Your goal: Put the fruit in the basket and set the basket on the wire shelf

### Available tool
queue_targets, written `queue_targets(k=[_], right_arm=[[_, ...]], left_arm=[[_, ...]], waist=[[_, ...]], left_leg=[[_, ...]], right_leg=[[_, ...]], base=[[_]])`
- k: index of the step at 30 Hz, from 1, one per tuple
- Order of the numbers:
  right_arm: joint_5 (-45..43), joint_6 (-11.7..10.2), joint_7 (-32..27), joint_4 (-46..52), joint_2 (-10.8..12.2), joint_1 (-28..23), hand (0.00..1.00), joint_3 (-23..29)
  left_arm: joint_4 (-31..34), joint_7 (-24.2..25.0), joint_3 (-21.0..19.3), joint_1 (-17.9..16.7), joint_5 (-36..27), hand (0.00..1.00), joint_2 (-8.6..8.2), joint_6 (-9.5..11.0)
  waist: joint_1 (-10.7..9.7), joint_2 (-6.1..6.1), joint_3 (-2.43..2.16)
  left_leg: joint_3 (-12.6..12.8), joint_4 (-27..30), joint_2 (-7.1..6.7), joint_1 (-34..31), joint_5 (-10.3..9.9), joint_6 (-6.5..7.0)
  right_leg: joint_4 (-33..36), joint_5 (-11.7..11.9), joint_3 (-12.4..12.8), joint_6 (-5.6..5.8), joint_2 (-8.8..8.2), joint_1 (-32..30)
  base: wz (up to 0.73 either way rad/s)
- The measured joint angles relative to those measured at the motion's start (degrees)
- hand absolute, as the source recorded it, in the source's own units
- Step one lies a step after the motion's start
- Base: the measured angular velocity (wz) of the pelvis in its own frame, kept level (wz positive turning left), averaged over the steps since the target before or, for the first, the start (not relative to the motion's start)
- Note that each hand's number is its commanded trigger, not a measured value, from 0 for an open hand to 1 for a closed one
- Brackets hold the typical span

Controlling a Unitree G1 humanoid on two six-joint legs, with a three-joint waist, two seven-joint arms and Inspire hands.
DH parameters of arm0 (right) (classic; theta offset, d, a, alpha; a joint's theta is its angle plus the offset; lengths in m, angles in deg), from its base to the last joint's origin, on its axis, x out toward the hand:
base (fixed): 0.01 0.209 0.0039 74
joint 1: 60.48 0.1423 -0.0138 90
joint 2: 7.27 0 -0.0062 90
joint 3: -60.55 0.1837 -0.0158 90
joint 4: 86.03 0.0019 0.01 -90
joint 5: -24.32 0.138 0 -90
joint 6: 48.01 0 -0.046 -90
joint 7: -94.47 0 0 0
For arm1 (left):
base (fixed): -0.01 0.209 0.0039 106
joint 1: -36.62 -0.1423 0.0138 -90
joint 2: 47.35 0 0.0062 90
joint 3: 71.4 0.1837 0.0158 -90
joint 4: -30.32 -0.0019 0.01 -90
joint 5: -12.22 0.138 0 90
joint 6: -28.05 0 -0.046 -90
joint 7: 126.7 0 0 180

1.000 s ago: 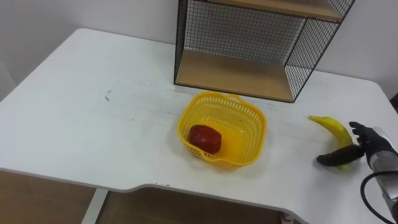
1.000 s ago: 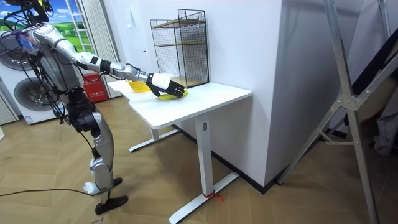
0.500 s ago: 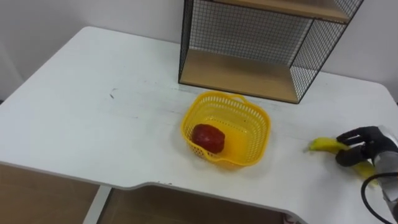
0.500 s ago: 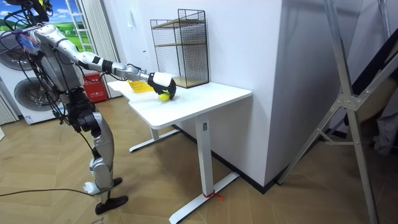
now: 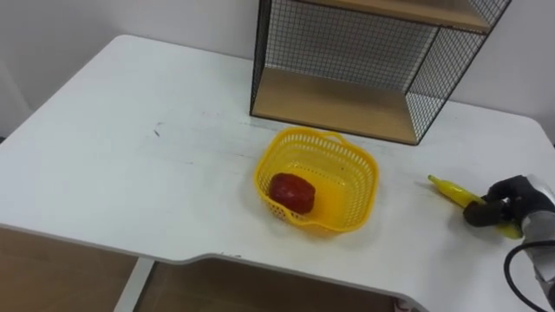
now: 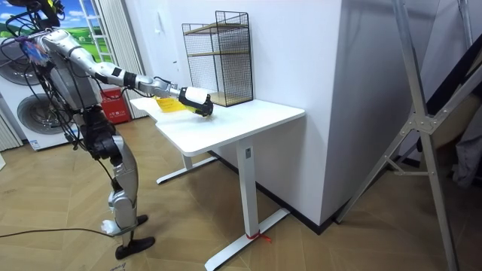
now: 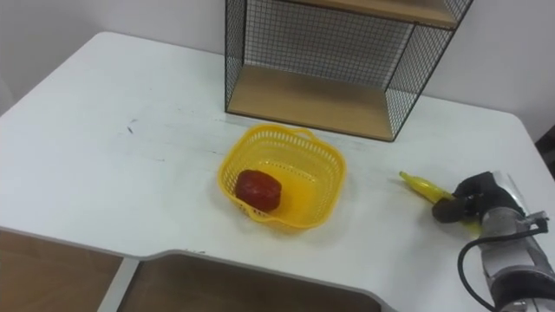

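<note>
Gripping banana (image 5: 449, 190) in right robot hand (image 5: 506, 202), right of basket (image 5: 346, 206)

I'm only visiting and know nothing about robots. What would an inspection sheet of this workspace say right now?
Surface: white table, one small dark mark.
Job's things: red fruit inside yellow basket; banana in the right hand; wire shelf at the table's back, basket in front of it.
Clutter: nothing seen.
Hands: right hand, fingers curled round the banana, near the table's right edge.
Cables: a black one at the right wrist, another across the floor.
Surroundings: wood floor, washing machine.
</note>
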Motion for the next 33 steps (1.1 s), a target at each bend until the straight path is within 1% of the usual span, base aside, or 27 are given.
queue_targets(k=[4,7,9,10,11,14,15,16,17,18,20,24,26,28,29,31,33], right_arm=[[1.25,0.01,0.58,1.59,0.14,-0.29,1.00,-0.03],[3.42,-0.01,1.81,3.64,0.25,-0.29,1.00,-0.04],[8.98,0.01,1.95,4.74,0.40,-0.28,1.00,-0.03],[9.94,0.01,1.93,5.28,0.46,-0.28,1.00,-0.03],[11.93,0.01,1.80,6.89,0.62,-0.28,1.00,-0.03],[17.68,-0.02,0.90,14.33,1.33,-0.38,1.00,0.10],[20.11,-0.16,0.35,18.87,1.42,-1.00,1.00,0.21],[20.91,-0.36,0.04,21.31,1.45,-1.67,1.00,0.34],[22.84,-1.05,-0.59,26.61,1.59,-3.64,1.00,0.93],[24.93,-1.72,-1.20,31.40,2.21,-5.42,1.00,1.47],[27.22,-2.62,-1.90,36.58,3.01,-7.87,1.00,1.84],[29.40,-2.80,-2.72,41.70,4.31,-11.58,1.00,1.84],[29.60,-2.79,-2.67,42.42,5.05,-11.80,1.00,1.82],[29.60,-2.78,-2.57,43.55,5.08,-11.80,1.00,1.87],[29.60,-2.78,-2.48,44.59,5.08,-11.80,1.00,1.90],[29.47,-2.78,-2.38,47.06,5.09,-11.85,1.00,2.21],[28.66,-2.78,-2.17,51.45,5.11,-12.57,1.00,2.93]], left_arm=[[0.01,0.00,0.42,0.62,-0.07,0.00,-0.01,0.28],[0.01,0.00,1.03,1.39,-0.41,0.00,-0.08,0.84],[0.00,-0.01,1.38,1.60,-0.48,0.00,-0.10,1.13],[-0.01,-0.01,1.72,1.60,-0.48,0.00,-0.08,1.18],[-0.06,-0.01,2.07,1.87,-0.50,0.00,-0.14,1.27],[-0.07,-0.02,2.03,2.24,-0.40,0.00,-0.36,1.44],[-0.07,-0.02,2.01,2.20,-0.20,0.00,-0.56,1.59],[-0.07,-0.02,2.05,2.17,-0.21,0.00,-0.62,1.75],[-0.09,-0.03,2.05,2.15,-0.28,0.00,-0.74,2.14],[-0.13,-0.04,2.04,2.18,-0.23,0.00,-0.77,2.44],[-0.20,-0.14,1.99,2.27,-0.12,0.00,-1.04,2.54],[-0.13,-0.36,1.78,2.12,-0.14,0.00,-2.02,2.60],[-0.10,-0.26,1.78,2.31,-0.13,0.00,-2.37,2.57],[-0.10,-0.06,1.71,2.26,-0.07,0.00,-2.61,2.56],[-0.10,-0.05,1.49,2.16,-0.09,0.00,-2.64,2.54],[-0.08,-0.04,0.95,2.15,-0.07,0.00,-2.69,2.54],[-0.02,-0.04,0.90,2.07,-0.07,0.00,-2.90,2.35]], waist=[[-0.19,-0.01,0.10],[-0.26,0.16,0.03],[-0.44,0.76,-0.31],[-0.51,0.92,-0.38],[-0.71,1.23,-0.56],[-1.73,1.71,-0.69],[-1.96,1.94,-0.50],[-2.28,2.06,-0.36],[-2.46,2.01,-0.27],[-2.45,1.98,-0.22],[-2.43,1.93,-0.17],[-2.37,1.93,-0.13],[-2.80,2.00,-0.13],[-3.10,2.07,-0.15],[-3.23,2.14,-0.27],[-3.39,2.21,-0.30],[-3.67,2.44,-0.43]], left_leg=[[0.45,-0.04,0.06,-0.02,0.00,0.00],[1.58,-0.48,0.32,-0.05,0.00,0.00],[1.83,-0.70,0.31,0.14,0.02,0.03],[1.88,-0.69,0.30,0.21,0.06,0.07],[2.11,-0.75,0.32,0.27,0.20,0.11],[2.83,-0.97,0.53,0.60,0.33,0.04],[3.08,-1.08,0.62,1.06,0.33,0.04],[3.07,-1.13,0.63,1.12,0.33,0.04],[3.03,-1.23,0.63,1.25,0.33,0.03],[3.05,-1.23,0.72,1.23,0.32,0.03],[3.15,-1.23,0.76,1.27,0.32,0.02],[3.44,-1.18,0.86,1.22,0.32,0.02],[3.66,-1.19,0.90,1.22,0.32,0.03],[3.93,-1.36,0.94,1.20,0.31,0.02],[4.15,-1.67,0.93,1.21,0.31,0.02],[4.30,-1.67,0.92,1.06,0.31,0.01],[4.68,-1.64,0.95,1.00,0.31,0.01]], right_leg=[[-0.02,0.00,0.18,0.00,0.02,-0.15],[0.10,0.01,1.23,-0.01,0.16,-0.33],[0.13,0.01,1.68,0.00,0.22,-0.35],[0.13,0.01,1.73,0.00,0.21,-0.36],[0.10,0.01,1.89,0.00,0.18,-0.48],[0.07,0.01,2.53,-0.01,0.27,-0.69],[0.04,0.01,2.73,-0.01,0.32,-0.46],[-0.04,0.01,2.68,-0.01,0.32,-0.21],[-0.07,0.01,2.81,-0.01,0.33,-0.01],[-0.07,0.01,3.05,-0.01,0.42,-0.04],[-0.06,0.01,3.19,-0.01,0.45,-0.08],[0.05,0.01,3.23,-0.01,0.30,-0.15],[0.12,0.01,3.20,-0.01,0.27,-0.24],[0.29,0.04,3.26,0.00,0.27,-0.40],[0.31,0.11,3.33,-0.05,0.31,-0.51],[0.32,0.15,3.37,-0.09,0.36,-0.71],[0.28,0.15,3.88,-0.09,0.45,-0.95]], base=[[-0.02],[-0.16],[-0.06],[-0.04],[-0.06],[-0.10],[-0.12],[0.00],[0.04],[0.00],[0.00],[0.00],[-0.03],[-0.06],[-0.08],[-0.06],[-0.07]])
